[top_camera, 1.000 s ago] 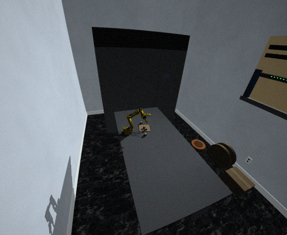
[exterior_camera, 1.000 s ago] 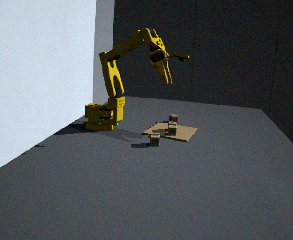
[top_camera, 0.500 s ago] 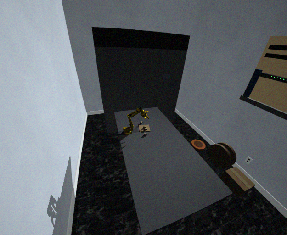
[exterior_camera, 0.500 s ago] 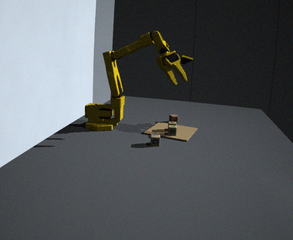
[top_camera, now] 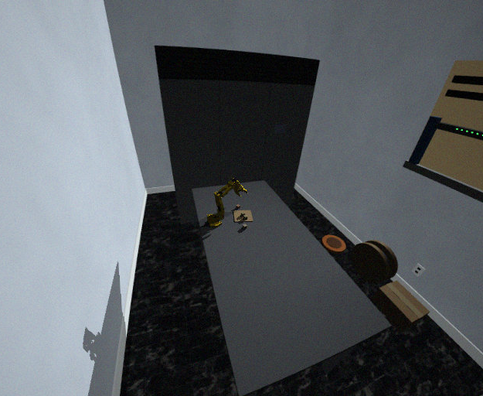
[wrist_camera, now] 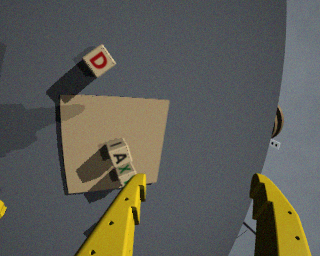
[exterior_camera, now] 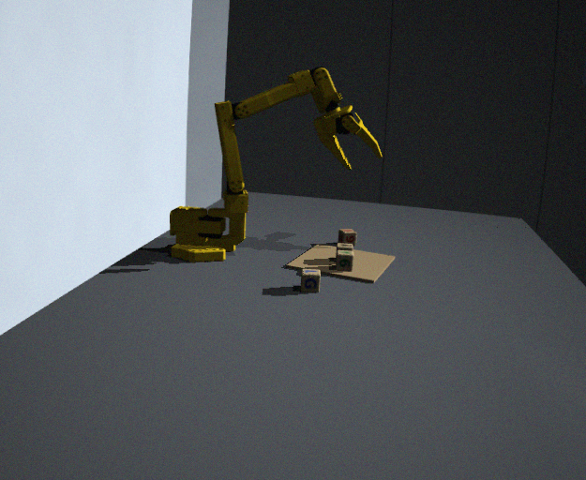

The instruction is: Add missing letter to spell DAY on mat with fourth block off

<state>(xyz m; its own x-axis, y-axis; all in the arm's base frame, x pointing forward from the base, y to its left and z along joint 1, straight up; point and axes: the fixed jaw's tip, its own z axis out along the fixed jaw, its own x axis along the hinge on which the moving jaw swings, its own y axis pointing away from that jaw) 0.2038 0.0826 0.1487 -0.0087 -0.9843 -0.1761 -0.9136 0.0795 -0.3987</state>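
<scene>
The tan mat (exterior_camera: 334, 262) lies flat on the grey table in front of the arm. Two blocks stand on it side by side: the A block (wrist_camera: 118, 155) and, touching it, a green-lettered block (wrist_camera: 124, 171) partly behind my finger. The D block (wrist_camera: 98, 60) with a red letter on top lies off the mat, just past its corner; it also shows in the exterior view (exterior_camera: 347, 236). A fourth block (exterior_camera: 310, 280) with a blue letter lies off the mat on the opposite side. My gripper (exterior_camera: 364, 159) hangs high above the mat, open and empty.
The arm's base (exterior_camera: 200, 234) stands near the table's left edge. A dark panel rises behind the table. Off the table's right side are an orange disc (top_camera: 334, 243), a round spool (top_camera: 374, 261) and a wooden crate (top_camera: 403, 303).
</scene>
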